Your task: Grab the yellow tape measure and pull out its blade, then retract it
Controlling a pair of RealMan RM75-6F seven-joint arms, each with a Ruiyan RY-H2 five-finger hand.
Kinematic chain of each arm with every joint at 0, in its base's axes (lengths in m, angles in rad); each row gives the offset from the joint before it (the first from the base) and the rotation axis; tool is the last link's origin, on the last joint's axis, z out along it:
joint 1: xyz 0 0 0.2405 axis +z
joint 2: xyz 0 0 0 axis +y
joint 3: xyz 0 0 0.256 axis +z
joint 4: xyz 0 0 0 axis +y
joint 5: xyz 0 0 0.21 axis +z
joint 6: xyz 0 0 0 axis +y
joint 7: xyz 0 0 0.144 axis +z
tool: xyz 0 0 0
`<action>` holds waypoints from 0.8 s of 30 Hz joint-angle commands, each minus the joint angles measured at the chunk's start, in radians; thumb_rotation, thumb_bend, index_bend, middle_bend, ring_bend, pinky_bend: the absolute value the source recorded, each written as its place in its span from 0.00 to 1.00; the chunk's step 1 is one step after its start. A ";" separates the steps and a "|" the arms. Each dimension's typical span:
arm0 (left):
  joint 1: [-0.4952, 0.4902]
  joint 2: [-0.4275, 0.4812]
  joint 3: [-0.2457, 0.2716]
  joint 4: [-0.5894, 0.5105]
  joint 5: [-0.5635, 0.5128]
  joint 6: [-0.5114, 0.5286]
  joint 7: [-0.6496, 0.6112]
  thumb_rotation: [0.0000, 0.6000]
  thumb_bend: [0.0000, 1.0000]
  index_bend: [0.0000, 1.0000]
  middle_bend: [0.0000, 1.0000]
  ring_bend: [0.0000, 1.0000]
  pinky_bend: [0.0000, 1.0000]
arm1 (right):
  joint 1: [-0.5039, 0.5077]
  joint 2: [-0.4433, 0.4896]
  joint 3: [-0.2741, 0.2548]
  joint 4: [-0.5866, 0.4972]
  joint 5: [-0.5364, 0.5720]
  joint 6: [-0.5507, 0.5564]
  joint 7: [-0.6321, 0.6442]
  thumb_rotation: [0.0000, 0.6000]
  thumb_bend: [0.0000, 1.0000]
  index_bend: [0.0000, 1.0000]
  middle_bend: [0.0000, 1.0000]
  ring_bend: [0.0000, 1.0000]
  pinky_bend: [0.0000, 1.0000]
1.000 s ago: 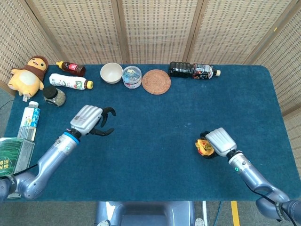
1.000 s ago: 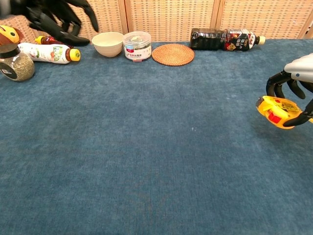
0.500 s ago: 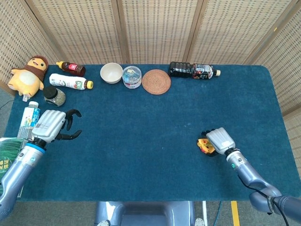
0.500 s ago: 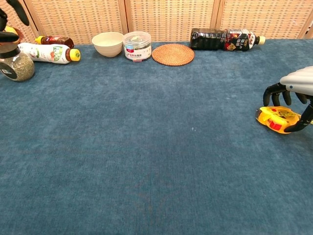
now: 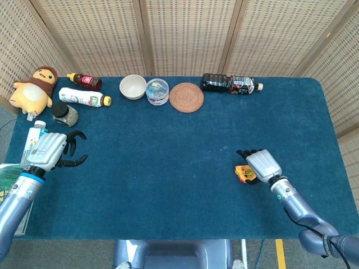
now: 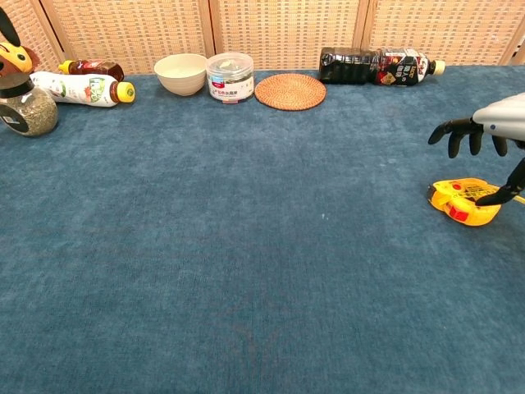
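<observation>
Two robot hands hold nothing: the right hand point(image 6: 492, 135) spreads above the yellow tape measure point(image 6: 465, 200) at right, the left hand point(image 5: 51, 150) half-curled at far left.

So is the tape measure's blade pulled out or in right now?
Out. The tape measure lies on the cloth under the open right hand with some blade showing.

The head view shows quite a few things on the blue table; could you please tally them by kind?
Bottles: 4
Jars: 2
Bowl: 1
Woven coaster: 1
Plush toy: 1
Yellow tape measure: 1
Green box: 1
Total: 11
</observation>
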 commanded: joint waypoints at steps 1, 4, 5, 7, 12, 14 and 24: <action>0.015 0.006 0.005 -0.007 -0.016 0.006 0.017 0.93 0.26 0.40 0.70 0.60 0.80 | -0.016 0.033 0.016 -0.042 0.000 0.042 0.023 0.82 0.20 0.22 0.35 0.38 0.44; 0.044 -0.005 0.012 -0.007 -0.028 0.058 0.068 1.00 0.26 0.44 0.70 0.60 0.80 | -0.047 0.054 0.035 -0.073 0.008 0.107 0.058 0.82 0.20 0.33 0.44 0.45 0.49; 0.056 -0.014 0.015 -0.006 -0.030 0.081 0.087 1.00 0.26 0.46 0.70 0.60 0.80 | -0.057 0.059 0.039 -0.078 0.006 0.129 0.065 0.82 0.20 0.37 0.47 0.48 0.50; 0.083 -0.032 0.020 -0.002 -0.033 0.132 0.122 1.00 0.26 0.50 0.70 0.60 0.80 | -0.080 0.069 0.045 -0.079 0.004 0.176 0.074 0.82 0.20 0.43 0.50 0.52 0.50; 0.149 -0.069 0.036 0.010 -0.035 0.228 0.168 1.00 0.27 0.57 0.70 0.60 0.73 | -0.136 0.080 0.048 -0.074 0.001 0.270 0.089 0.82 0.23 0.51 0.56 0.57 0.54; 0.174 -0.073 0.049 0.014 -0.036 0.253 0.191 1.00 0.27 0.59 0.70 0.60 0.72 | -0.161 0.087 0.046 -0.072 0.007 0.298 0.100 0.83 0.23 0.53 0.57 0.58 0.54; 0.335 -0.116 0.107 0.034 0.030 0.438 0.229 1.00 0.27 0.63 0.69 0.60 0.69 | -0.311 0.109 0.015 -0.093 0.036 0.460 0.091 0.84 0.25 0.58 0.62 0.63 0.56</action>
